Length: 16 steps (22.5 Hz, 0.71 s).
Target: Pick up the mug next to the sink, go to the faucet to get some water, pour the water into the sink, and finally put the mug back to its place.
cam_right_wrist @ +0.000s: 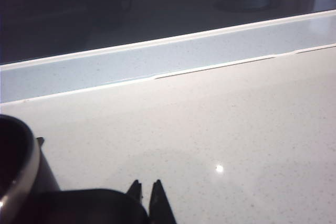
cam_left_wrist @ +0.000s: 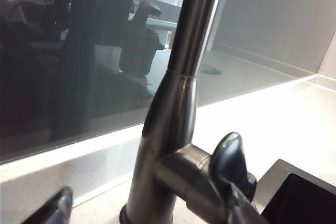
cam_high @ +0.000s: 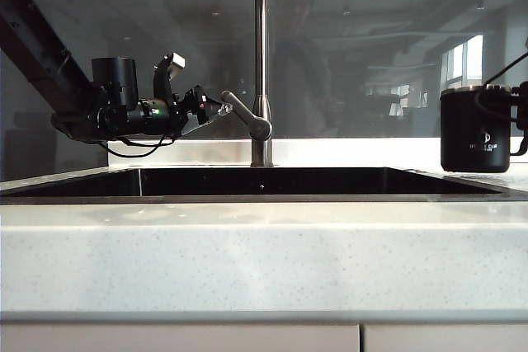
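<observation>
Held black mug [cam_high: 475,129], silver rim, right gripper [cam_right_wrist: 146,186] closed, left gripper [cam_high: 216,110] wide.

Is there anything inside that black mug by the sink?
Can't tell. The mug is held upright just above the counter right of the sink; the side view hides its inside, and the right wrist view shows only its metal rim and a dark interior.

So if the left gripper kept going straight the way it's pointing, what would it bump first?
Probably the faucet's lever handle. The left gripper sits open beside the faucet, fingertips already around or touching the lever; depth is hard to judge.
</observation>
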Tool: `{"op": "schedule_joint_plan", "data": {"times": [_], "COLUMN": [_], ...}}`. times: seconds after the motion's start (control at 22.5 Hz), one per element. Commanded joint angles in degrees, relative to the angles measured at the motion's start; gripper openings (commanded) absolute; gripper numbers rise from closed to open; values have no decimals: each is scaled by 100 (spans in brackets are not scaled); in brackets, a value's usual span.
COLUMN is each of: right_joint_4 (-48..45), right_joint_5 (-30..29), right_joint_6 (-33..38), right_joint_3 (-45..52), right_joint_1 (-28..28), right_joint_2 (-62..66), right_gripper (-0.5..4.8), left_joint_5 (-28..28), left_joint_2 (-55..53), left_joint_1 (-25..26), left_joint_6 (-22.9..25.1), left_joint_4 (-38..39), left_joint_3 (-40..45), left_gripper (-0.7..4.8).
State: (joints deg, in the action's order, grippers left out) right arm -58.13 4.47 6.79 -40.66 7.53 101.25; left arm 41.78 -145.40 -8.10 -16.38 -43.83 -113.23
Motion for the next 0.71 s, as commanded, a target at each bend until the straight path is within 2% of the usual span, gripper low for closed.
{"op": "schedule_joint_plan", "data": {"times": [0.04,0.49,0.71], "right_joint_4": [-643,-1126,-1331], "right_joint_5": [7,-79,-313], "right_joint_6": [28,26,-105], "right_joint_3": [-22,-26,-26], "right_joint_1": [4,7,2], "right_joint_2": [186,503,671], "right_gripper": [18,28,28], "left_joint_5": [-61,-61,-59], "left_joint_2": [31,31,31], "left_joint_1": [11,11,11], "left_joint_6": [-11,-11,-11], "left_joint_4": [-33,7,9], "left_joint_3": [-15,-15,-15], "left_gripper": [371,371,371]}}
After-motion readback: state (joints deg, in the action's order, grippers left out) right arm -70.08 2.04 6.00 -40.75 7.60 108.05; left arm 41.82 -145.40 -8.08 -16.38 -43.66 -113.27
